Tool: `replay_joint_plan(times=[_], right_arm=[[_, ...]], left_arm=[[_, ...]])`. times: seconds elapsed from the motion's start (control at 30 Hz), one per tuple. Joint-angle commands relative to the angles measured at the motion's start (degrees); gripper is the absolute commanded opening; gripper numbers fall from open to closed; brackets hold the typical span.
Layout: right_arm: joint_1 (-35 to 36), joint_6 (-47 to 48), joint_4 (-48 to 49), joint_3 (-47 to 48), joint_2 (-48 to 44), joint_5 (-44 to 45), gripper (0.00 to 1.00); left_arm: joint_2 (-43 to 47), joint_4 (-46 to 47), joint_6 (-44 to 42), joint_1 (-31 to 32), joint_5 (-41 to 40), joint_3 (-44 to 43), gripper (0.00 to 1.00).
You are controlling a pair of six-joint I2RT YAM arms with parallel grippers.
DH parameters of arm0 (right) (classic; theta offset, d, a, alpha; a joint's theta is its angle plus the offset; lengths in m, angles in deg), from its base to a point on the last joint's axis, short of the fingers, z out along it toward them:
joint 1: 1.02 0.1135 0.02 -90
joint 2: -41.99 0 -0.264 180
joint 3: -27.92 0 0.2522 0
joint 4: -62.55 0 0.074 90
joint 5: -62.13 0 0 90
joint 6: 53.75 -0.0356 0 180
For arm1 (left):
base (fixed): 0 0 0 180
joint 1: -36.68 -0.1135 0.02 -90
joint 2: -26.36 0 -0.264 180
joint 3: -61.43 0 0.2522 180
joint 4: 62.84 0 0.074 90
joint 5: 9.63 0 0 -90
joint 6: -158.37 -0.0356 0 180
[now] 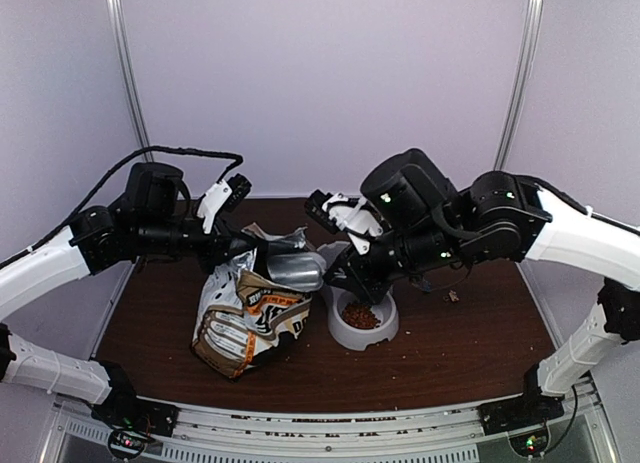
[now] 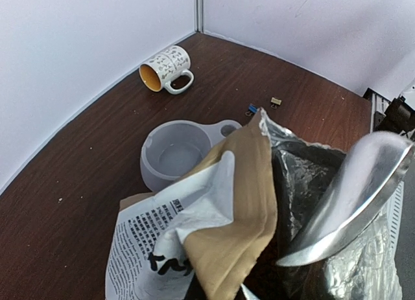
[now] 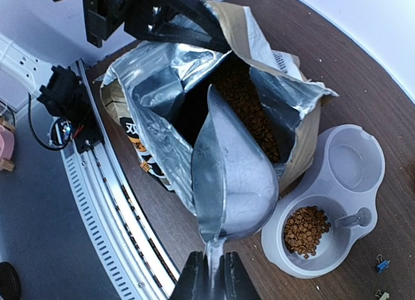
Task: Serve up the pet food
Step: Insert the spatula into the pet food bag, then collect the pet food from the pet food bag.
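Reddish-brown pet food fills the open foil-lined paper bag, and a small heap of pet food lies in one compartment of the grey double bowl. My right gripper is shut on the handle of a metal scoop, which hangs over the bag's mouth with no kibble showing on it. From above, the right gripper sits over the bowl. My left gripper pinches the bag's upper edge. Its fingers are hidden behind the bag in the left wrist view.
A patterned mug lies on its side at the far corner of the brown table. Small binder clips lie beyond the bowl, whose other compartment holds nothing. White walls close three sides. A metal rail runs along the near edge.
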Motion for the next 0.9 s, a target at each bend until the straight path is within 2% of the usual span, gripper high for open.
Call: replay_joint_plan(times=[0.0, 0.27, 0.37, 0.43, 0.5, 0.63, 0.77, 0.87], right_arm=[[1.13, 1.28, -9.75, 4.56, 5.51, 4.05, 0.00], [0.33, -5.58, -18.87, 13.31, 17.13, 15.41, 0.00], [-0.46, -8.84, -18.36, 13.16, 21.37, 19.64, 0.00], [-0.72, -10.14, -13.94, 11.33, 23.70, 19.04, 0.00], [-0.71, -11.01, -8.81, 10.07, 25.77, 16.53, 0.00], [-0.87, -10.92, 3.05, 7.01, 26.65, 4.59, 0.00], [-1.15, -10.54, 14.49, 1.08, 22.34, -6.93, 0.00], [-2.81, -11.54, 21.09, -4.22, 17.49, -12.39, 0.00]], left_arm=[[-0.14, 6.88, -2.41, 1.61, 1.72, -0.08, 0.00], [-1.24, 7.38, -1.87, 5.09, -1.69, 0.51, 0.00], [-2.35, 7.65, 0.08, 5.14, -3.53, 0.50, 0.00], [-2.99, 8.11, 1.33, 5.16, -4.29, 0.60, 0.00], [-3.53, 8.93, 2.39, 5.14, -3.98, 1.06, 0.00], [-4.44, 10.36, 3.85, 5.14, -2.05, 1.80, 0.00], [-5.33, 10.44, 4.17, 5.20, -1.11, 1.61, 0.00], [-5.27, 10.40, 4.16, 5.14, -1.33, 1.53, 0.00]])
